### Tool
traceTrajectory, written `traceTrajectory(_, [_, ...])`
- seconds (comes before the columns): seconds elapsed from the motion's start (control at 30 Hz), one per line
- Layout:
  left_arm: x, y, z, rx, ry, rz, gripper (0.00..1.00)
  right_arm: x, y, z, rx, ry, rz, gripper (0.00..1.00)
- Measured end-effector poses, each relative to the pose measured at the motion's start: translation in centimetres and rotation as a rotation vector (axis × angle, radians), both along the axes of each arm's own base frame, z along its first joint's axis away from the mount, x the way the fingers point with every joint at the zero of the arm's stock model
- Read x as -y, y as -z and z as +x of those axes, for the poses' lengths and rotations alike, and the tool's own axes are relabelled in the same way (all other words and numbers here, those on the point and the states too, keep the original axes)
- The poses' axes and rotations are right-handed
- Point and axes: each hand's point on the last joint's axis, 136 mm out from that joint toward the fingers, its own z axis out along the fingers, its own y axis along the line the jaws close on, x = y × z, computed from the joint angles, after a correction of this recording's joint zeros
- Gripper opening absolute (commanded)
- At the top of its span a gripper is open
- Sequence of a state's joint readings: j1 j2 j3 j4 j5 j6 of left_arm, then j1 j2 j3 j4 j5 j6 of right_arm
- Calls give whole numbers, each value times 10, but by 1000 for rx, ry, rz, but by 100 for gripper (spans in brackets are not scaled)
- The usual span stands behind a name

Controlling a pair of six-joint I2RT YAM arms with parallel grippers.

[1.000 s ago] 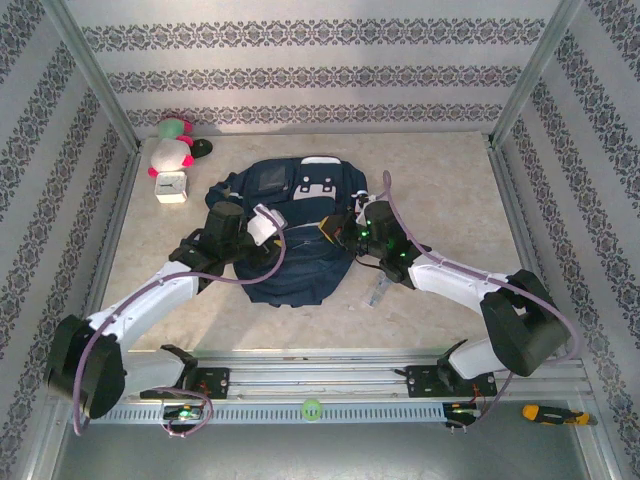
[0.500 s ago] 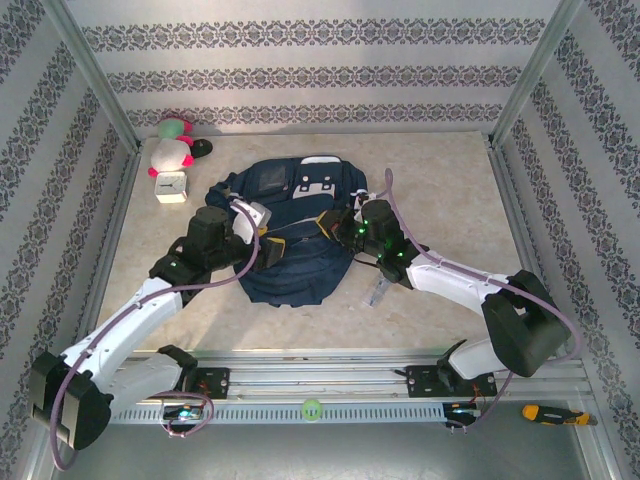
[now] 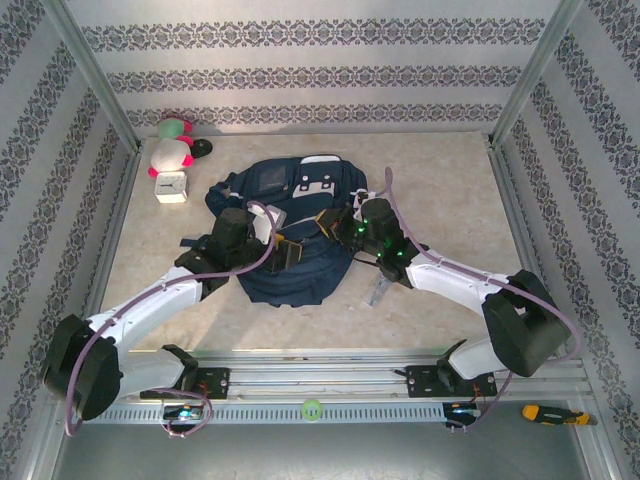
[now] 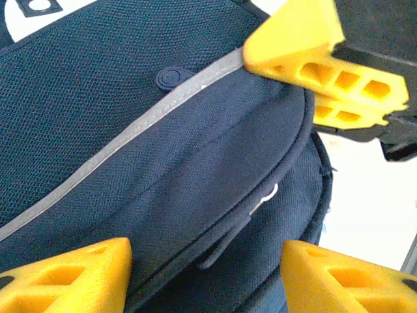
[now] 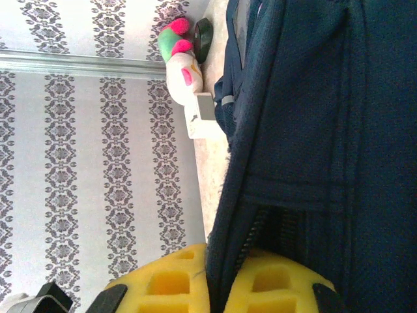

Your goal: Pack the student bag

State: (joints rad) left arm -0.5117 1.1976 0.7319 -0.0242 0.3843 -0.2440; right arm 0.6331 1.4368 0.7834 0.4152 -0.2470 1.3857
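Low over the student bag [image 3: 300, 278], the left tool [image 4: 205, 264] hovers open; the right tool [image 5: 218, 283] pinches its edge.

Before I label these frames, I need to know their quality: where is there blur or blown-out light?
Top external: evenly lit, soft shadows, student bag readable. Left wrist: bag weave sharp, left gripper fingers soft-edged, table blown out white. Right wrist: bag seams fairly sharp, right gripper blurred at the bottom edge.

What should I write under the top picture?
The right gripper pinches the edge of the navy student bag while the left gripper hovers open over it.
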Motion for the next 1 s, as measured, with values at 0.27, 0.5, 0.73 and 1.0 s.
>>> traceTrajectory(0.27, [-6,-21,-1,-7,-76,-82,61,0,-1,0,0,1,3,0])
traceTrajectory(0.5, [-17,-30,-13,-177,-221,-183,60,0,-1,0,-1,2,4,0])
traceTrajectory(0.73, [-6,10,-30,-450,-279,-194,61,0,-1,1,-3,5,5,0])
traceTrajectory(1.0, [-1,8,-23,-438,-295,-183,61,-1,-1,0,-1,5,4,0])
